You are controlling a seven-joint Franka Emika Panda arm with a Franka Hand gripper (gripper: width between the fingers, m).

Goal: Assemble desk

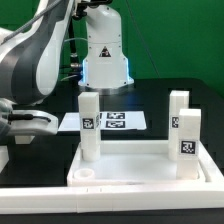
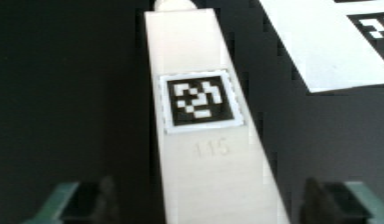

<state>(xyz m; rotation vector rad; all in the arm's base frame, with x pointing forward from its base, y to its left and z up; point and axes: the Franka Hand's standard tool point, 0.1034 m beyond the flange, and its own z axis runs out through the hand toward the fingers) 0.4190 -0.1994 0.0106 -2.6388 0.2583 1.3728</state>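
We've got a black table [image 1: 30,205], green backdrop [image 1: 190,30], three legs [image 1: 89,125] up on the tabletop [image 1: 140,170]; gripper [image 2: 192,200] jaws apart around one leg.

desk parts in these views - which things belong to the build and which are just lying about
Belongs to the build:
- tabletop
- three legs standing on it
- leg between the open gripper fingers

Just lying about:
- marker board
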